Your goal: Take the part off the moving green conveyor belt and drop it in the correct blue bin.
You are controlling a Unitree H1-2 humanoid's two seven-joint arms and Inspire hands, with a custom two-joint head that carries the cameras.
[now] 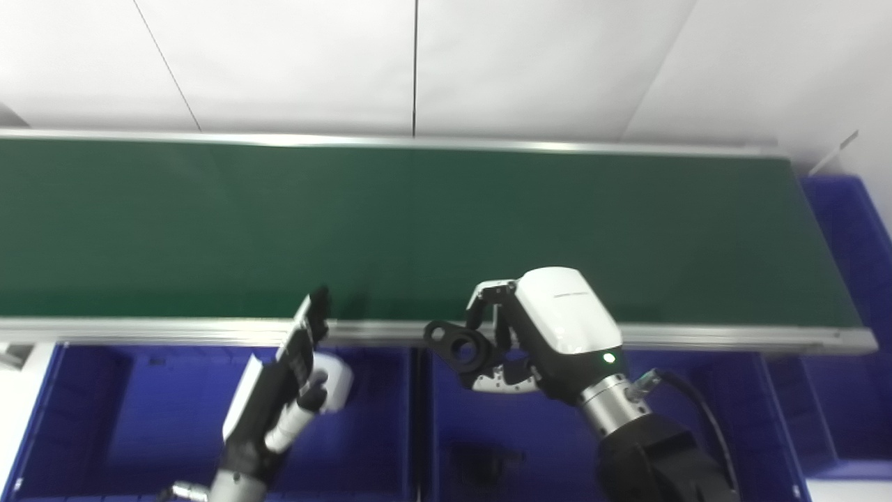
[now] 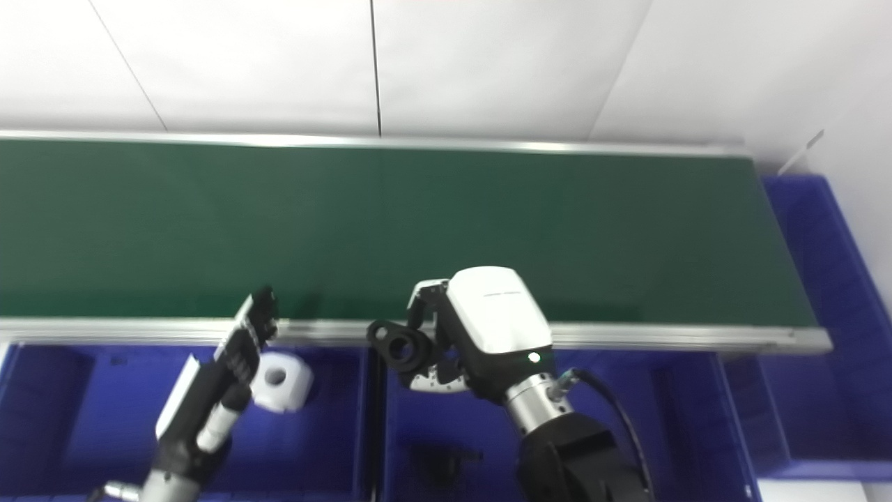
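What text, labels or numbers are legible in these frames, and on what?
None can be read.
Right hand, white back cover: one short line of small grey print, too blurred to read.
Green conveyor belt, blue bins, left hand, black part in the right hand: no markings visible.

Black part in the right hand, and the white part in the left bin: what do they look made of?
Black part: probably matte moulded plastic, no metallic glint, round hole through it. White part: likely smooth plastic, rounded edges, dull even sheen. Neither is certain.
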